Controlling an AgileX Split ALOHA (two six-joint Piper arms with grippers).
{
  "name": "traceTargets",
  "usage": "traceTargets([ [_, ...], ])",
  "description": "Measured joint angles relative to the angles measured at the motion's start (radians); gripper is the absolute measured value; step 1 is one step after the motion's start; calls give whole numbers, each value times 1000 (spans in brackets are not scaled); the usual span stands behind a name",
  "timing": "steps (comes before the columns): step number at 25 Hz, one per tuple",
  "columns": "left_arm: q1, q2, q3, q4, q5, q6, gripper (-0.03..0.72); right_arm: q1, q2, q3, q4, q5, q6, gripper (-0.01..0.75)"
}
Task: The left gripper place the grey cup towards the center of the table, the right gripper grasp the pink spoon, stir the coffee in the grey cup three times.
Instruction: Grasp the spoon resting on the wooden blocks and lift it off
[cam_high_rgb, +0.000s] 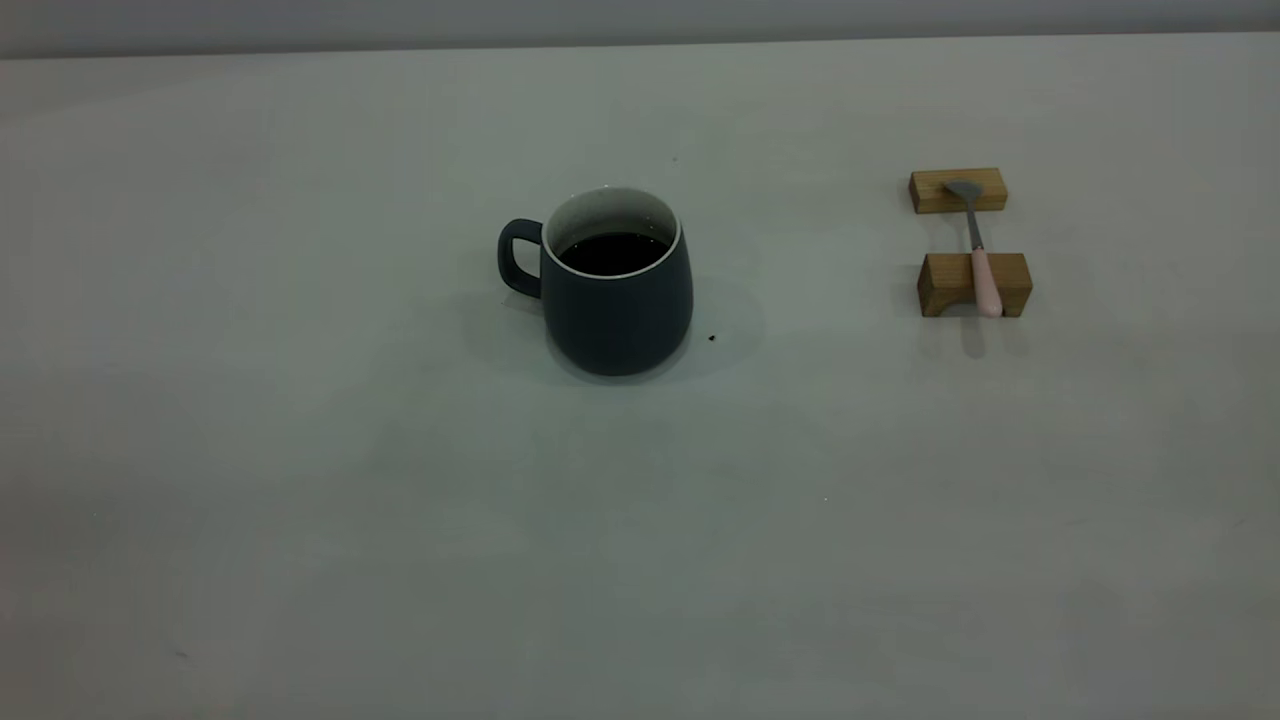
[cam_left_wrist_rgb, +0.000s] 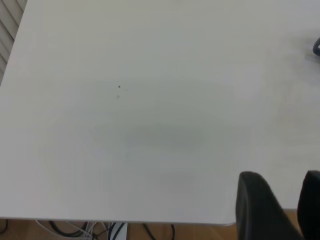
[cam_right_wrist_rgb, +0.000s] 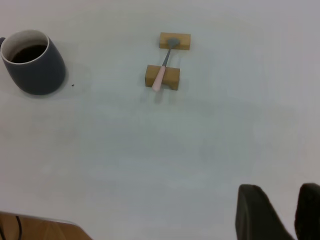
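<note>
The grey cup (cam_high_rgb: 618, 310) stands upright near the middle of the table (cam_high_rgb: 300, 450), handle to the left, with dark coffee (cam_high_rgb: 612, 252) inside. The pink spoon (cam_high_rgb: 980, 258) lies across two wooden blocks at the right, bowl on the far block. Neither arm shows in the exterior view. My left gripper (cam_left_wrist_rgb: 282, 176) hovers over bare table near its edge, fingers apart and empty. My right gripper (cam_right_wrist_rgb: 281, 187) is also open and empty, well back from the cup (cam_right_wrist_rgb: 37, 70) and the spoon (cam_right_wrist_rgb: 163, 70).
The far wooden block (cam_high_rgb: 940, 192) and the near wooden block (cam_high_rgb: 945, 283) carry the spoon. A small dark speck (cam_high_rgb: 712, 338) lies just right of the cup. The table edge (cam_left_wrist_rgb: 100, 219) runs close to the left gripper, with cables below it.
</note>
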Motion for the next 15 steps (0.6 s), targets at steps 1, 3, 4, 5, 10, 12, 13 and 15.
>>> traceTargets([
  [1, 0, 0, 0, 0, 0, 0, 274, 0, 0, 0, 0, 0, 0, 238],
  [3, 0, 0, 0, 0, 0, 0, 274, 0, 0, 0, 0, 0, 0, 238],
  [4, 0, 0, 0, 0, 0, 0, 274, 0, 0, 0, 0, 0, 0, 238],
  [5, 0, 0, 0, 0, 0, 0, 274, 0, 0, 0, 0, 0, 0, 238],
  [10, 0, 0, 0, 0, 0, 0, 274, 0, 0, 0, 1, 0, 11, 238],
  [12, 0, 0, 0, 0, 0, 0, 274, 0, 0, 0, -5, -1, 31, 238],
  [13, 0, 0, 0, 0, 0, 0, 274, 0, 10, -1, -12, 0, 53, 241],
  [15, 0, 0, 0, 0, 0, 0, 274, 0, 55, -2, -23, -1, 113, 256],
])
